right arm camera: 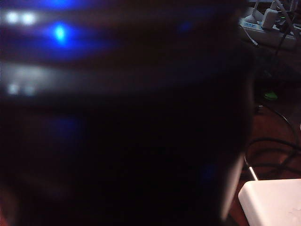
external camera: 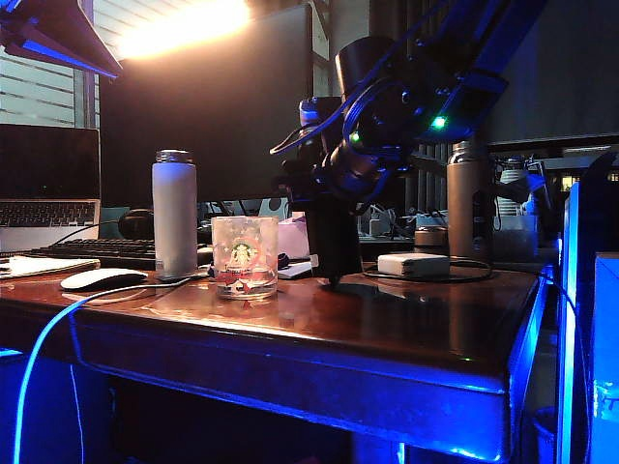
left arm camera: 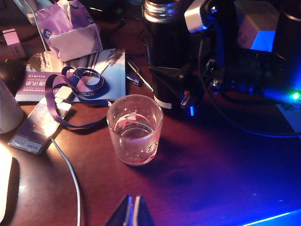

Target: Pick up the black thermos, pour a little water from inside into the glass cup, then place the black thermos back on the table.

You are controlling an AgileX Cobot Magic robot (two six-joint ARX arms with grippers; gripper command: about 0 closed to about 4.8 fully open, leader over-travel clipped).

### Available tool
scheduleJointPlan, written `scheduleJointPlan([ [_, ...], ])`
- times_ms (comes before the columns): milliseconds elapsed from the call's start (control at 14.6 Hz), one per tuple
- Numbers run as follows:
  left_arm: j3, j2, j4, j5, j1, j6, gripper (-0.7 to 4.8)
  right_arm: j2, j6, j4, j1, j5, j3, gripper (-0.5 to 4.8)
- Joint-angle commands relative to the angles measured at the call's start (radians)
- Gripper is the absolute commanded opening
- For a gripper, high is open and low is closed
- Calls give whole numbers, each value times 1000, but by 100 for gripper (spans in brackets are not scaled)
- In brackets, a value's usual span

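The black thermos stands upright on the table, just right of the glass cup. My right gripper is clamped round its upper body. In the left wrist view its black fingers press against the thermos, whose silver rim is uncapped. The thermos body fills the right wrist view as a dark blur and hides the jaws. The glass cup seems to hold a little water. My left gripper hovers shut and empty over the table in front of the cup.
A white bottle stands left of the cup and a tan bottle at the back right. A white box with cables lies right of the thermos. A mouse, a phone with lanyard and a tissue pack lie nearby.
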Motion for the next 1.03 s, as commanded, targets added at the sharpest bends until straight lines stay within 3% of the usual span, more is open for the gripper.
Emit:
scheduleJointPlan([
  [69,5,-2,13,7,0,-3,31,-8,-1,2,0,-28,3,391],
  [206,5,-2,13,7,0,-3,31,-8,-1,2,0,-40,3,475],
  [822,5,-2,14,7,0,-3,31,-23,-45,32,5,-61,4,479],
  [891,5,-2,14,7,0,-3,31,-30,-46,35,5,-61,4,415],
  [959,5,-2,16,7,0,-3,31,-33,-49,39,5,-61,4,310],
  [1028,5,-2,17,7,0,-3,31,-34,-49,40,5,-61,4,268],
])
